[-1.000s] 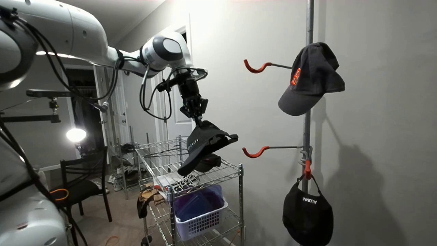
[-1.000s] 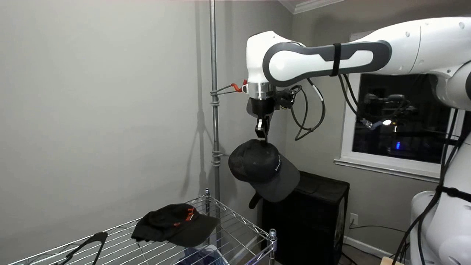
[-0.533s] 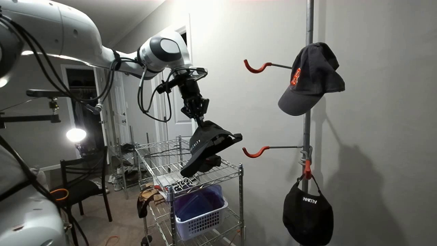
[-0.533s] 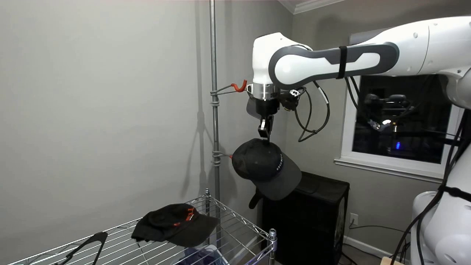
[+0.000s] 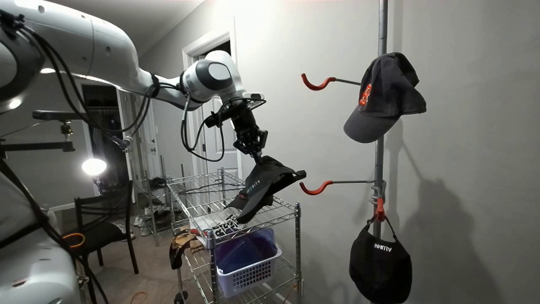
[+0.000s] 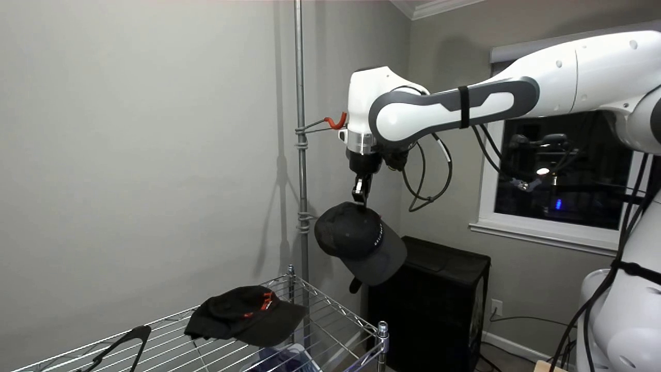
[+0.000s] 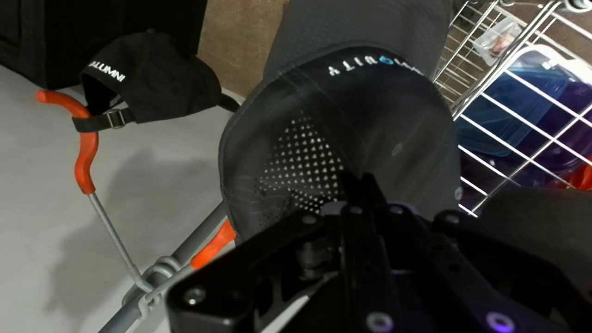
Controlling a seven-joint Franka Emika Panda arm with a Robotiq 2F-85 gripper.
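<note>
"Where's the black baseball cap (image 5: pixel 267 175)?"
"Pinched by the crown in the claw (image 5: pixel 258 160), tilted, brim down, near the wire rack (image 5: pixel 298 245)."
"Anything close?"
"A red-tipped hook (image 7: pixel 213 246), partly hidden behind it in the wrist view; the ALUMNI cap (image 5: pixel 381 270) hangs from a neighbouring hook (image 5: pixel 380 207)."

Wrist view close, downward — exterior views farther, sharing cap (image 6: pixel 359 240)

We're seeing a gap standing between the upper red hook (image 5: pixel 314 88) and the lower red hook (image 5: pixel 312 194), which is sitting partly behind the held cap (image 7: pixel 397 120) in the wrist view. Past them, the pole (image 5: pixel 379 160) and the hanging ALUMNI cap (image 5: pixel 380 266) are barring our way; opposite, the wire shelf (image 5: pixel 298 245) is blocking us below.
</note>
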